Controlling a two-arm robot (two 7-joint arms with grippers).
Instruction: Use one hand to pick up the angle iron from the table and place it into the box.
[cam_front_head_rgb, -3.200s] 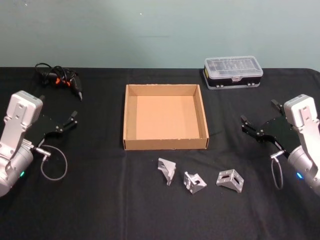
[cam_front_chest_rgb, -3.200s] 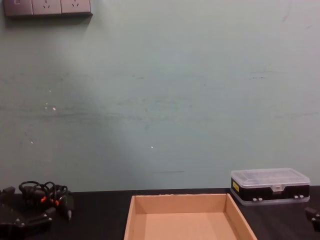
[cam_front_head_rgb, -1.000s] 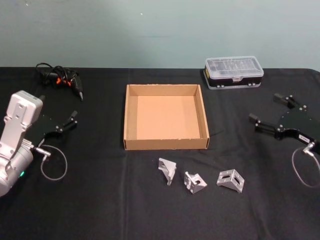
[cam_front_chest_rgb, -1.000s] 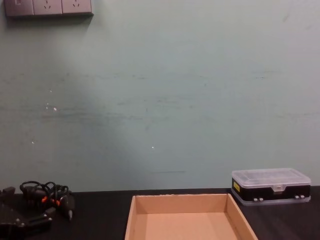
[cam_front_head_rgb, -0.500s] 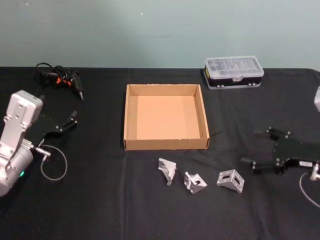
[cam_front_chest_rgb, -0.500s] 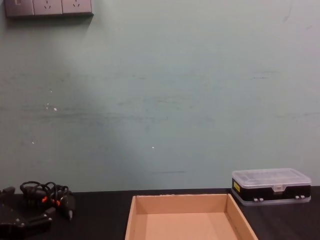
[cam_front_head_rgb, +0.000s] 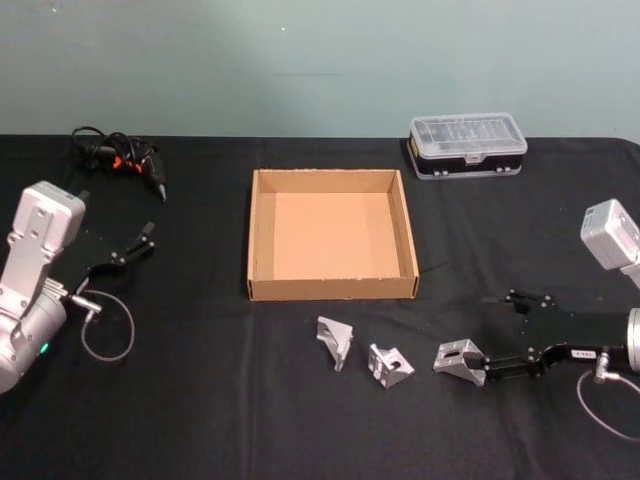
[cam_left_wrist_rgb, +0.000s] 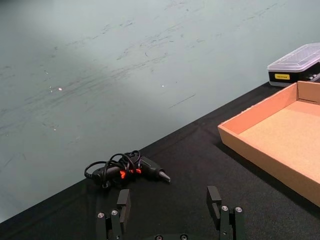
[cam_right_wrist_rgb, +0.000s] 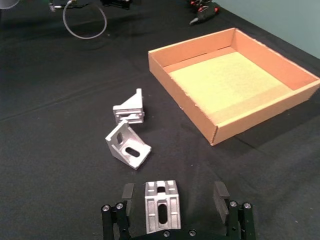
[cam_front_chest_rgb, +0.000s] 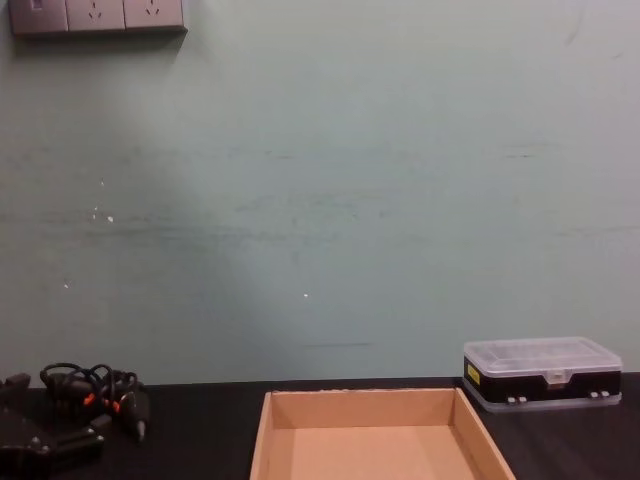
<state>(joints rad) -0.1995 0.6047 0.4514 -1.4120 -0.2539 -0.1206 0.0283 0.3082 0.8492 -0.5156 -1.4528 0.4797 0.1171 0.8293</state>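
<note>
Three silver angle irons lie on the black table (cam_front_head_rgb: 200, 400) in front of the tan box (cam_front_head_rgb: 330, 286): a left one (cam_front_head_rgb: 334, 341), a middle one (cam_front_head_rgb: 389, 364) and a right one (cam_front_head_rgb: 460, 360). My right gripper (cam_front_head_rgb: 500, 334) is low at the right angle iron and open. In the right wrist view that angle iron (cam_right_wrist_rgb: 161, 206) sits between the spread fingers (cam_right_wrist_rgb: 220, 192), apart from both, with the other two irons (cam_right_wrist_rgb: 129, 146) and the box (cam_right_wrist_rgb: 250, 122) beyond. My left gripper (cam_front_head_rgb: 135, 245) rests open at the table's left side.
A black case with a clear lid (cam_front_head_rgb: 466, 145) stands at the back right. A black cabled tool with orange marks (cam_front_head_rgb: 120, 157) lies at the back left. The box (cam_front_chest_rgb: 360, 408) is open-topped with a bare floor.
My right gripper has swung down and toward the table's front, then leftward, and now straddles the rightmost angle iron. The left arm and the irons have not moved.
</note>
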